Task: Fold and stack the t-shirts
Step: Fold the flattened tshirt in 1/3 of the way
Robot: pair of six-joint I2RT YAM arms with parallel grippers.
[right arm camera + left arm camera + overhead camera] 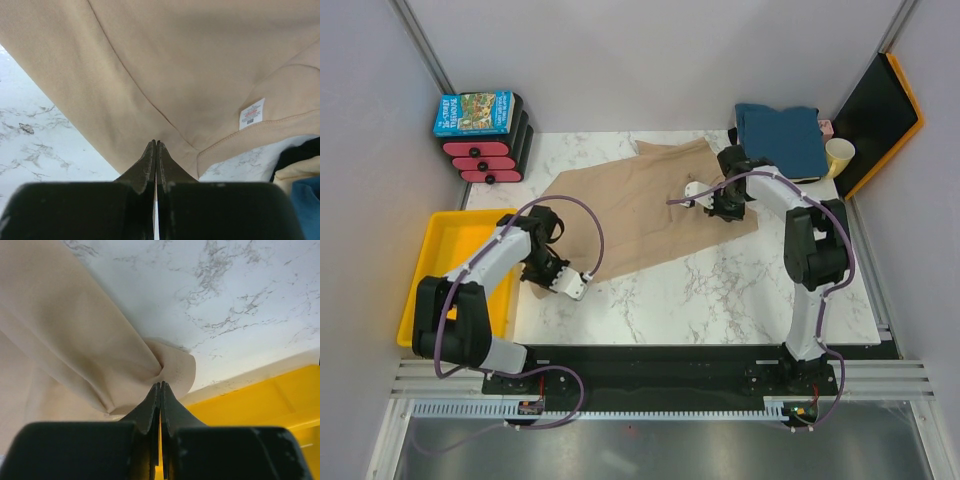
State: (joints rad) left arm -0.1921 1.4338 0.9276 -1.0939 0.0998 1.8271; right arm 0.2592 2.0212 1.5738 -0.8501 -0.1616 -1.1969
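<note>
Pinching corner: left gripper [160, 385] clamped on tan t-shirt [75, 340], beside yellow bin [260, 400].
Hem edge: right gripper [155, 143] clamped on it.
Room: marble table [720, 290], near half.

Marble table [720, 290]: tan t-shirt [640, 215] spread, shirt stack [780, 135], cup [839, 155]

Large tan t-shirt [630, 205] spread mid-table; teal t-shirt [780, 138] folded far right.

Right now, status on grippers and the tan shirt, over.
Left gripper shut on tan shirt corner, beside yellow bin. Right gripper shut on shirt edge near white label. Teal shirt folded at far right, cup beside it.
</note>
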